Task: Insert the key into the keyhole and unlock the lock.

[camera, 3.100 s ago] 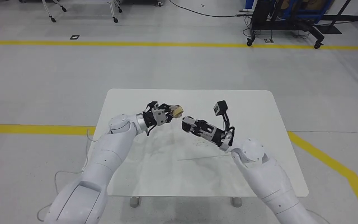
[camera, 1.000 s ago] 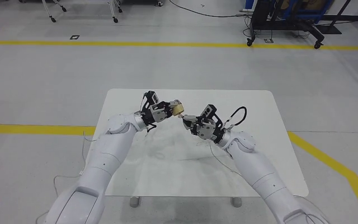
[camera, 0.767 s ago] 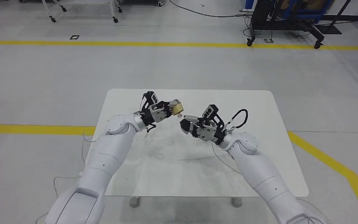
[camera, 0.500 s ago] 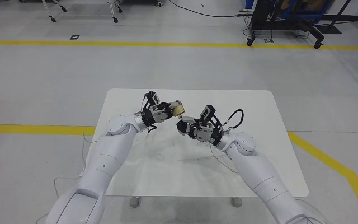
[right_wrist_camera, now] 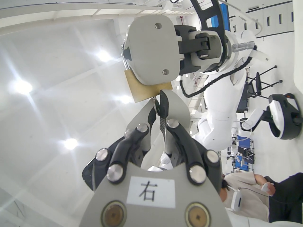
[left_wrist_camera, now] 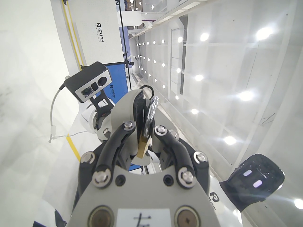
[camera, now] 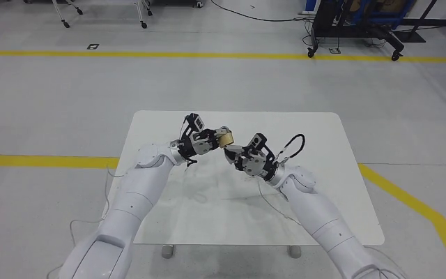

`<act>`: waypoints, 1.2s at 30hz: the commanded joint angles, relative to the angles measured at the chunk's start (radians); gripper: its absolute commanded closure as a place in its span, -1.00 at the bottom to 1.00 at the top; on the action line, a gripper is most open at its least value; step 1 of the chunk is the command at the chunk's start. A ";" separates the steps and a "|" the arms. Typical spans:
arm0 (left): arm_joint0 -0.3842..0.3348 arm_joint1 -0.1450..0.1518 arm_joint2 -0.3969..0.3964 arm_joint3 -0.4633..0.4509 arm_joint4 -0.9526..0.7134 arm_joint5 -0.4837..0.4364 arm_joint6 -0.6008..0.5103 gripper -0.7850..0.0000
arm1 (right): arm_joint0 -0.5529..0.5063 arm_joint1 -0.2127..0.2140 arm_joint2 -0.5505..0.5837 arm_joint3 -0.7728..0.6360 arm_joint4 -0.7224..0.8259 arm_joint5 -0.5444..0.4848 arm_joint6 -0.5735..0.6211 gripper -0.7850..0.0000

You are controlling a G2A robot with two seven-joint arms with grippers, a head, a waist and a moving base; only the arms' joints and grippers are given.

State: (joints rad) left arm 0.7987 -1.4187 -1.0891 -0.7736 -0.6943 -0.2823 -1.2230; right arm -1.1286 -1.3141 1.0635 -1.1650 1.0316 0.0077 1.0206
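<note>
In the top view, my left gripper (camera: pixel 214 138) holds a brass padlock (camera: pixel 224 137) in the air above the middle of the white table (camera: pixel 313 209). The left wrist view shows that gripper (left_wrist_camera: pixel 144 109) shut on the lock's thin brass body (left_wrist_camera: pixel 143 146), with the silver shackle (left_wrist_camera: pixel 151 109) between the fingers. My right gripper (camera: pixel 233 153) sits just beside and below the lock, shut on a small silver key (right_wrist_camera: pixel 155 106). In the right wrist view, the key's tip meets the bottom edge of the brass lock (right_wrist_camera: pixel 139 90). The keyhole itself is hidden.
Both grippers hover over the table's centre, well inside its edges. The right arm's wrist camera (left_wrist_camera: pixel 91 85) and its cable stick out on that arm's far side. The table's near half (camera: pixel 230 216) is bare.
My right gripper has turned at the wrist and shut, staying about where it was. My left gripper has shifted slightly right with the lock.
</note>
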 commanded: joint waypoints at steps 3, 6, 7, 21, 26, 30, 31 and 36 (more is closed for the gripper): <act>0.000 -0.001 0.001 -0.001 0.002 -0.020 -0.002 1.00 | 0.002 -0.006 -0.001 0.011 0.039 0.009 0.020 1.00; 0.002 0.000 -0.006 -0.004 -0.001 -0.049 0.006 1.00 | -0.004 -0.013 0.001 0.019 0.140 0.050 0.072 1.00; 0.003 0.000 -0.008 -0.006 0.000 -0.060 0.007 1.00 | -0.002 -0.015 0.003 0.027 0.156 0.058 0.081 1.00; 0.015 0.004 -0.021 -0.018 0.001 -0.075 0.024 1.00 | 0.017 -0.021 0.008 0.051 0.107 0.031 0.104 0.16; 0.013 0.006 -0.022 -0.009 0.010 -0.047 0.052 1.00 | 0.013 -0.006 0.029 0.013 -0.034 -0.026 0.078 -0.69; 0.007 0.009 -0.017 -0.007 0.057 -0.033 0.086 1.00 | 0.001 0.019 0.071 -0.051 -0.229 -0.071 0.014 -1.00; 0.004 0.010 -0.014 -0.007 0.076 -0.028 0.097 1.00 | -0.006 0.027 0.091 -0.074 -0.271 -0.080 0.003 -1.00; -0.008 0.013 0.023 -0.019 0.217 0.014 0.178 1.00 | -0.077 0.073 0.223 -0.243 -0.591 -0.152 -0.145 -1.00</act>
State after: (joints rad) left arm 0.7924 -1.4058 -1.0764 -0.7871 -0.5183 -0.2818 -1.0669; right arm -1.1843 -1.2512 1.2530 -1.3584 0.5547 -0.1285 0.9319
